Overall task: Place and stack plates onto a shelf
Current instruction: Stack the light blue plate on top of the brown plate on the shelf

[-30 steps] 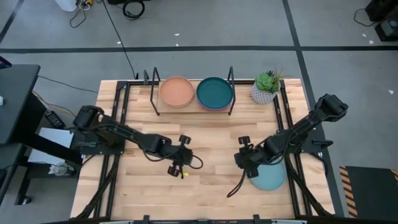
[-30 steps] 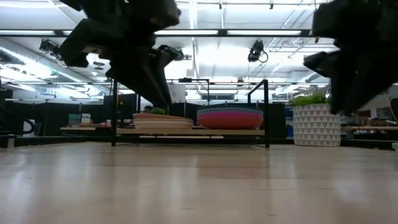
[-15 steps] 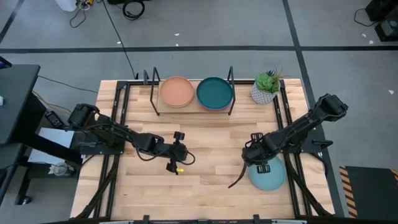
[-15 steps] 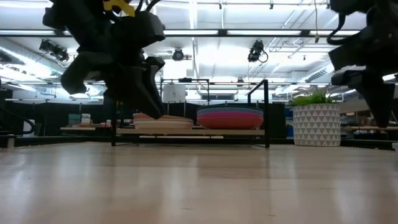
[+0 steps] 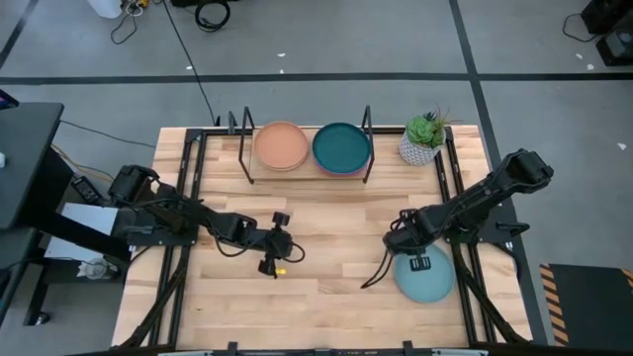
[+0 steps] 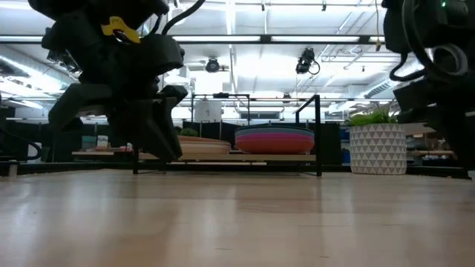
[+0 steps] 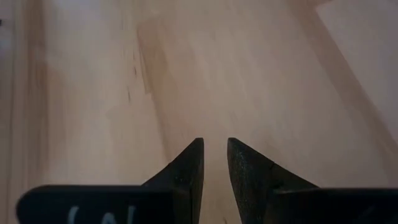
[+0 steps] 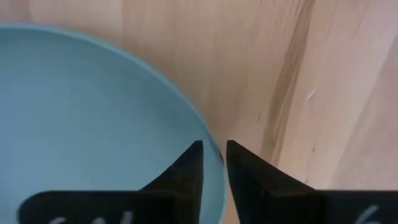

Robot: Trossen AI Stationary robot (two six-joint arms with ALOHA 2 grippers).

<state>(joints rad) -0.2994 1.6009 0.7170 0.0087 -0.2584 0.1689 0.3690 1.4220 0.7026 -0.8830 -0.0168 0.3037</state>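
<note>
Apparently stiff, light and slick, the light blue plate [image 8: 93,118] lies flat on the desk [image 5: 326,237]; only its rim can be pinched. Right hand [image 8: 213,155] is poised there, fingers nearly together, empty; left hand [image 7: 214,152] likewise, over bare desk.

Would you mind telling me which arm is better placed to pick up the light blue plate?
Probably the right: its gripper hangs at the light blue plate rim; the left gripper is over bare wood.

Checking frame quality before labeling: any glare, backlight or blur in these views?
Low view: bright ceiling strips backlight both arms into silhouettes; left gripper a soft dark mass, shelf sharp. Left wrist view: wood grain smeared. Right wrist view: light blue plate evenly lit, no glare. High view: even, soft shadows.
</note>
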